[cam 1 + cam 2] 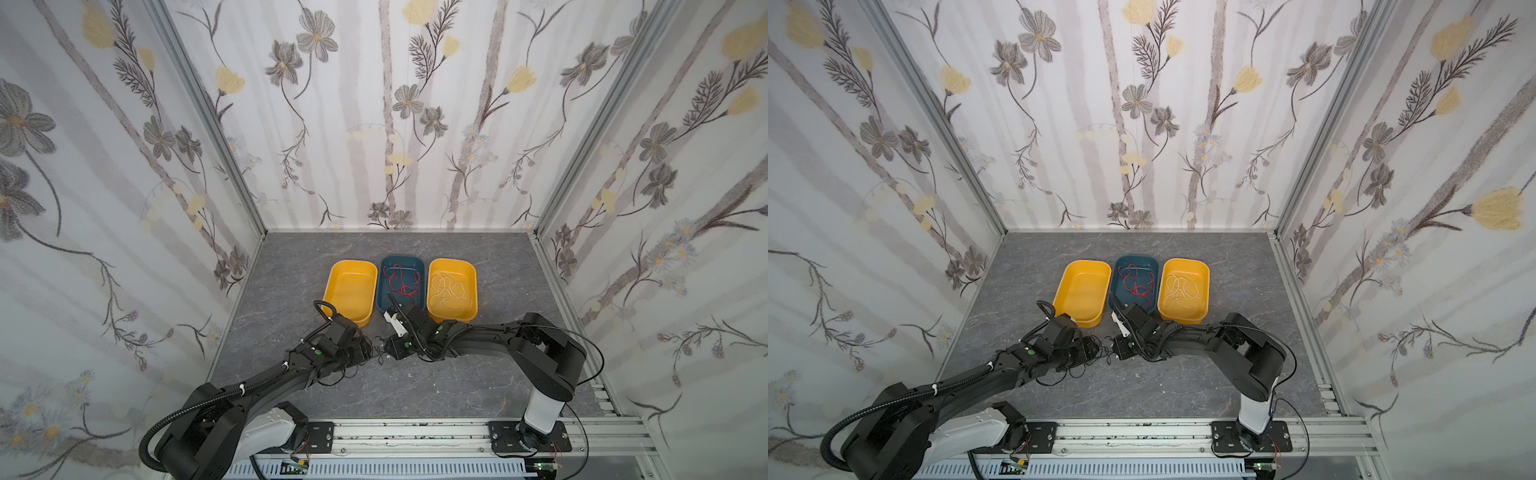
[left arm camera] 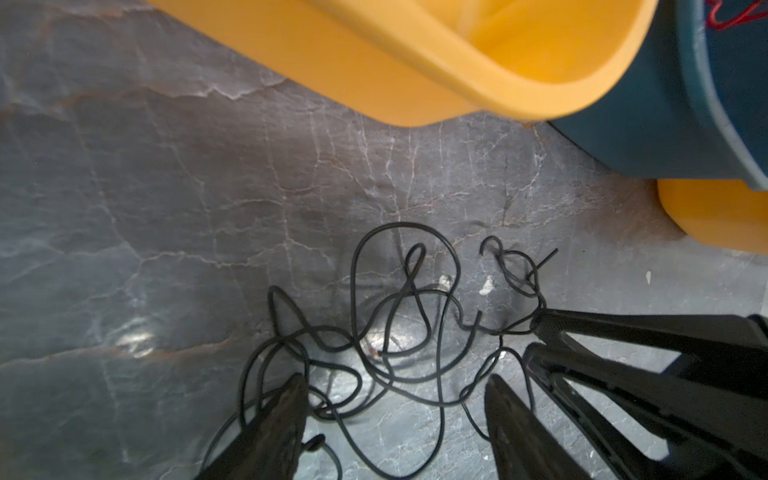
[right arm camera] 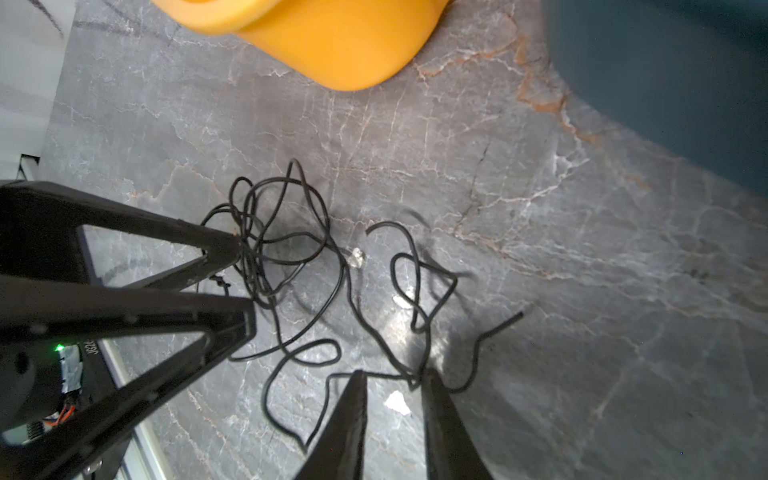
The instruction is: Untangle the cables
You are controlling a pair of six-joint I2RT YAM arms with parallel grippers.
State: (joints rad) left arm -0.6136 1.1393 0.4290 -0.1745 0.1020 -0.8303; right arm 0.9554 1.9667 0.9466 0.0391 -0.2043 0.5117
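A tangle of thin black cables (image 2: pixel 407 332) lies on the grey marble table (image 1: pixel 291 270), in front of the bins and between my two grippers. My left gripper (image 2: pixel 395 380) is open, its jaws wide apart astride several loops. My right gripper (image 3: pixel 394 376) faces it from the other side; its jaws stand a narrow gap apart, with one black strand (image 3: pixel 386 375) crossing at the tips. In both top views the grippers (image 1: pixel 368 351) (image 1: pixel 1117 349) almost meet over the black cables (image 1: pixel 1105 353). Red cables (image 1: pixel 401 286) lie in the blue bin and white cables (image 1: pixel 446 289) in the right yellow bin.
Three bins stand in a row behind the grippers: a yellow bin (image 1: pixel 332 282) with nothing in it on the left, the blue bin (image 1: pixel 403 258) in the middle and a yellow bin (image 1: pixel 473 291) on the right. Flowered walls close in three sides. A metal rail (image 1: pixel 415 432) carries the arm bases.
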